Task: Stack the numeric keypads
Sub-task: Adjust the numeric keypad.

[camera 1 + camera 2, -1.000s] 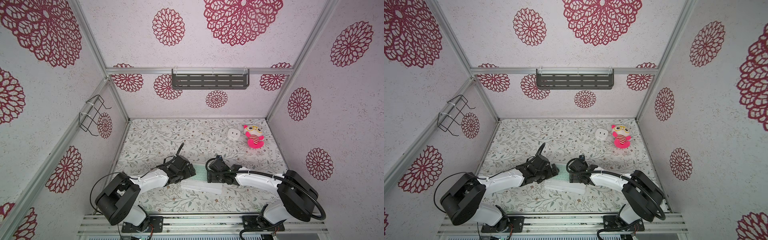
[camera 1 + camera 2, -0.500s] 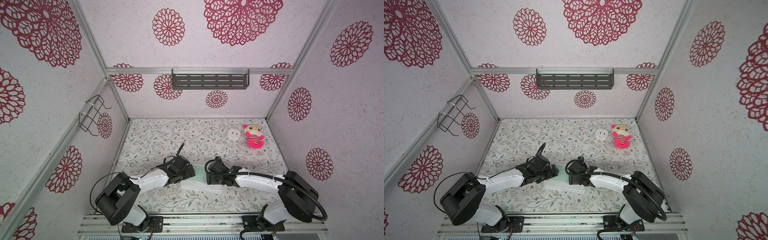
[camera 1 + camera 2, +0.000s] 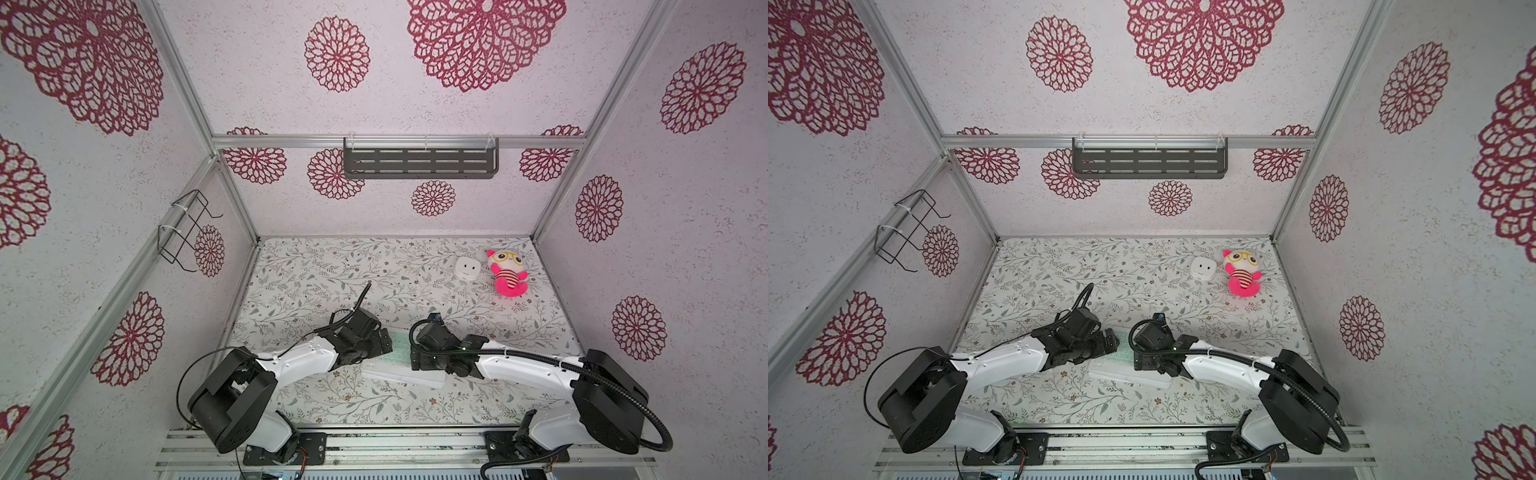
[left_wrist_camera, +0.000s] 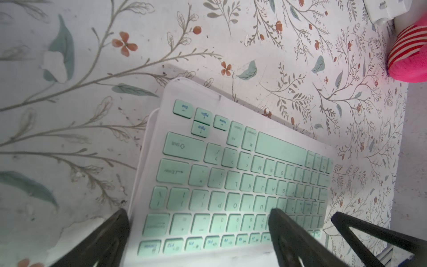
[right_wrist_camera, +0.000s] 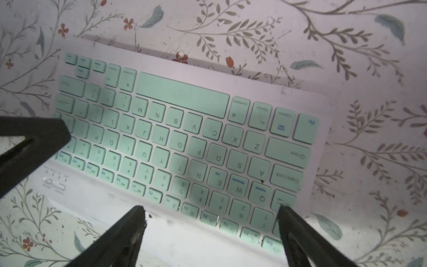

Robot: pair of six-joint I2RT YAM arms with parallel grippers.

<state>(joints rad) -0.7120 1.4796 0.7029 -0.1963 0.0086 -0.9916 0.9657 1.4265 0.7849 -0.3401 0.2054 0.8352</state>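
Lower keyboards mostly hidden, white edges showing, top keyboard at six o'clock on tabletop, mint keys, white frame, left fingers and right fingers apart.

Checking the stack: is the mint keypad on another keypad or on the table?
On another keypad: a second white frame shows under the mint keypad, slightly offset.

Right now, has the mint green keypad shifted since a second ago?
No. In a top view the mint green keypad lies just as far from the white cube as a second ago, at the same angle.
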